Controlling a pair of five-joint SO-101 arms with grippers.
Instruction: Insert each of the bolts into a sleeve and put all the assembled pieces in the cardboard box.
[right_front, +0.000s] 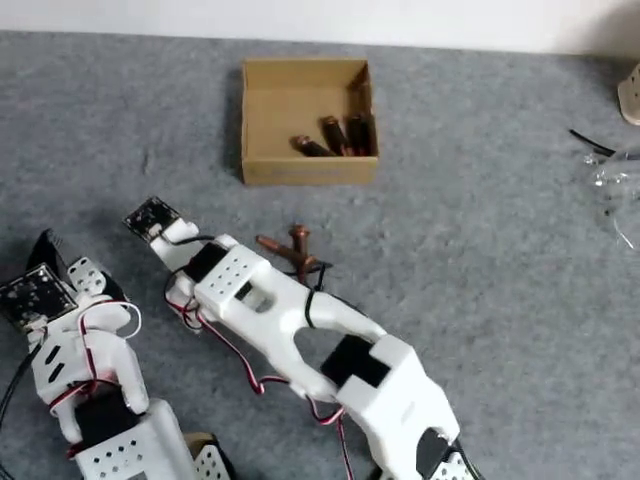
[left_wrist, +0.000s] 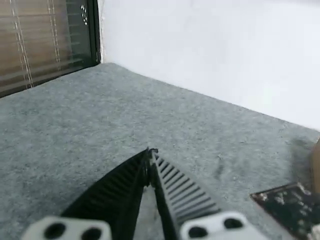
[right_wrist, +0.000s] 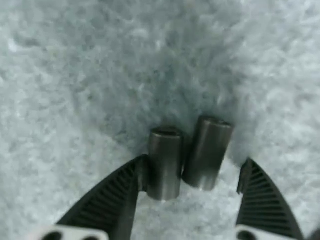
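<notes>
between the parted jaws of the right gripper (right_wrist: 194, 162): two dark sleeves (right_wrist: 165, 162) side by side on the grey mat (right_wrist: 75, 60)

the sleeves lie touching each other, one of them against a black finger (right_wrist: 120, 192); the right gripper stands wide around both, gripping nothing; in the high view two copper bolts (right_front: 290, 245) lie touching near the middle of the frame, just beside the right arm (right_front: 300, 320) that runs up from the lower right; the cardboard box (right_front: 305, 168) sits at upper centre, well above the bolts, with a few assembled pieces (right_front: 335, 138) in its lower right part; the left arm (right_front: 80, 350) is at lower left; the left gripper (left_wrist: 150, 154) has its jaws pressed together with nothing between them
</notes>
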